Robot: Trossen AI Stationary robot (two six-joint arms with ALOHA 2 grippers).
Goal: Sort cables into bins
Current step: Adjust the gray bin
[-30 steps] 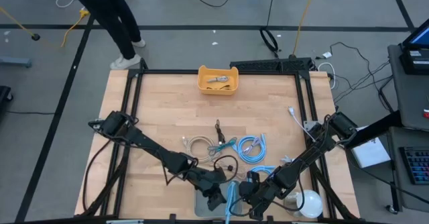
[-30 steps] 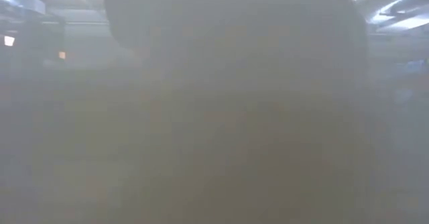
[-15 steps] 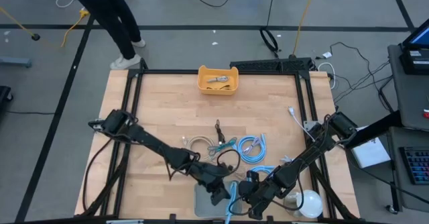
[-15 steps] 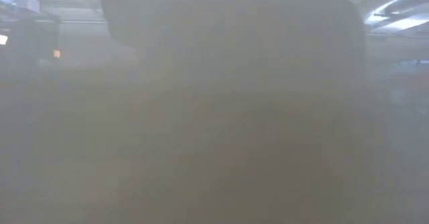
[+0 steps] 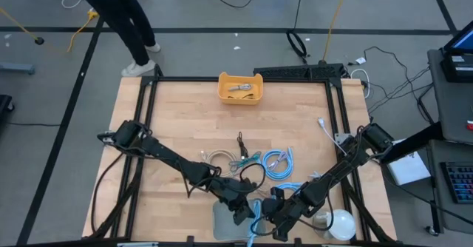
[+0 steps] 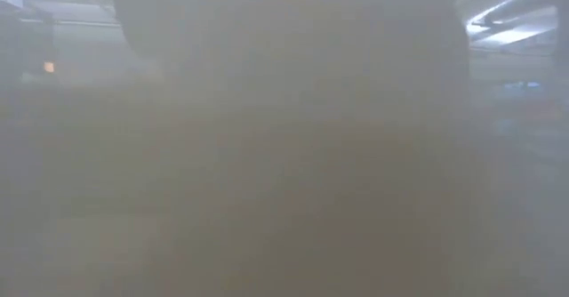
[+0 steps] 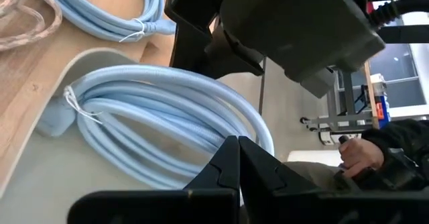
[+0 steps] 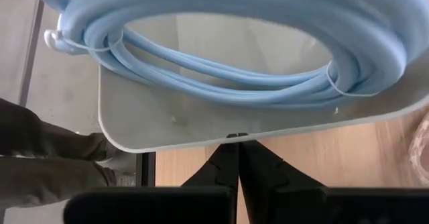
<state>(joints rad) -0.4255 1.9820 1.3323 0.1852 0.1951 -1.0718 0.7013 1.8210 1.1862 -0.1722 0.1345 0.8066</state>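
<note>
Both claws pinched narrow, empty: left claw [image 5: 238, 211] and right claw [image 5: 275, 219] flank light-blue coil [image 7: 167, 117] in grey bin [image 8: 201, 127].

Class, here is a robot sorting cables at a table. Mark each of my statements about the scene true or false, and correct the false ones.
1. A coiled light-blue cable lies in the grey bin. True.
2. The orange-yellow bin sits at the table's far edge. True.
3. The left gripper has its fingers wide apart. False: they are closed together.
4. The right gripper holds a beige cable. False: it is shut on nothing, at the grey bin's rim.
5. The orange-yellow bin is empty. False: small items lie inside.
</note>
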